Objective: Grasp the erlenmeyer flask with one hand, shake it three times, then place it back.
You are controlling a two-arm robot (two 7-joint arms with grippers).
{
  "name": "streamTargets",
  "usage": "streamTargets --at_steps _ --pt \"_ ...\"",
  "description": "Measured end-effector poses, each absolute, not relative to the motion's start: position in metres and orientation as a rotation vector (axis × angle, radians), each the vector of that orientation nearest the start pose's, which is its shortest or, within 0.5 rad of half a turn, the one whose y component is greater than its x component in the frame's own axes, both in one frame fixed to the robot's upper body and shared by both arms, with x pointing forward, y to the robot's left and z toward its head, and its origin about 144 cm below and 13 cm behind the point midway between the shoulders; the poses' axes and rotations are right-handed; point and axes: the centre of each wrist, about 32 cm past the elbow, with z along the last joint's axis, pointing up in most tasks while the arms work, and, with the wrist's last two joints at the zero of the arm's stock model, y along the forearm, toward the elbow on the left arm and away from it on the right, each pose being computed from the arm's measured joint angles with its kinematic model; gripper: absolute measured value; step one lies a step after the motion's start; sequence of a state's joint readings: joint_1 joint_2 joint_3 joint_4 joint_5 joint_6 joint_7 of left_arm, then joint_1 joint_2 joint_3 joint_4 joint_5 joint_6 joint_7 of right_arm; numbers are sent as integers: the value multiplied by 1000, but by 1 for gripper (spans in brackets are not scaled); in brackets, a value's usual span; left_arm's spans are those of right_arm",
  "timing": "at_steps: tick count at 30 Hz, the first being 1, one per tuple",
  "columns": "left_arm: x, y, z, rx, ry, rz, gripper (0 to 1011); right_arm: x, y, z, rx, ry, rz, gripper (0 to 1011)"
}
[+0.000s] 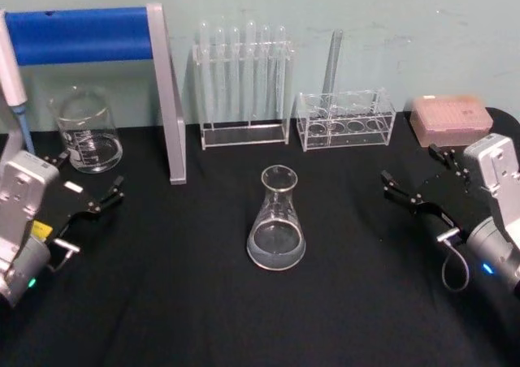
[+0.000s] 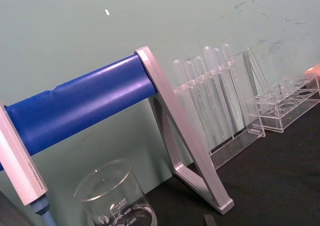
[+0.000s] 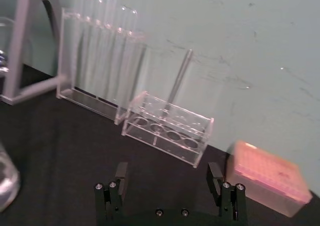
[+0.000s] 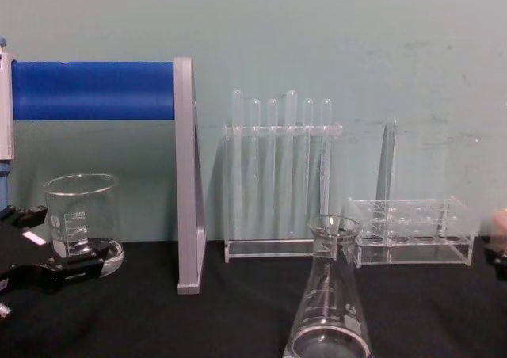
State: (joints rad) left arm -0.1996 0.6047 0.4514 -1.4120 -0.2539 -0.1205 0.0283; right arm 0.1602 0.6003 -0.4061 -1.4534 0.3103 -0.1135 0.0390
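Clear glass conical erlenmeyer flask [image 1: 276, 221] stands before the tall clear test-tube rack [image 1: 242, 91], left gripper [image 1: 88, 174] and right gripper [image 1: 418, 172] flanking it, fingers released; its slick wall, perhaps holding liquid, could slip from an off-centre pinch.

Numbers coming up on the beaker [image 2: 112, 193], far left. It has a white printed scale, and the left wrist view catches 500 at the top, 400 just under it and 300 lowest. Beside them sits a small round emblem I can't make out. In the chest view that same scale shows only faint ticks and blurred digits. The erlenmeyer flask [image 1: 276, 221], mid-scene and nearer, carries white graduation marks too, but no figure on it reads.
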Motion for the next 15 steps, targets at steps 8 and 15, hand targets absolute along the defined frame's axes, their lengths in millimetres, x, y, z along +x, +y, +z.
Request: streamTargets --at_steps 8,15 --pt "489 310 1140 304 -285 1248 1001 467 -309 1152 -181 -147 -1114 1000" --pt "489 310 1140 304 -285 1248 1001 452 -300 1157 -111 -78 -1024 1000"
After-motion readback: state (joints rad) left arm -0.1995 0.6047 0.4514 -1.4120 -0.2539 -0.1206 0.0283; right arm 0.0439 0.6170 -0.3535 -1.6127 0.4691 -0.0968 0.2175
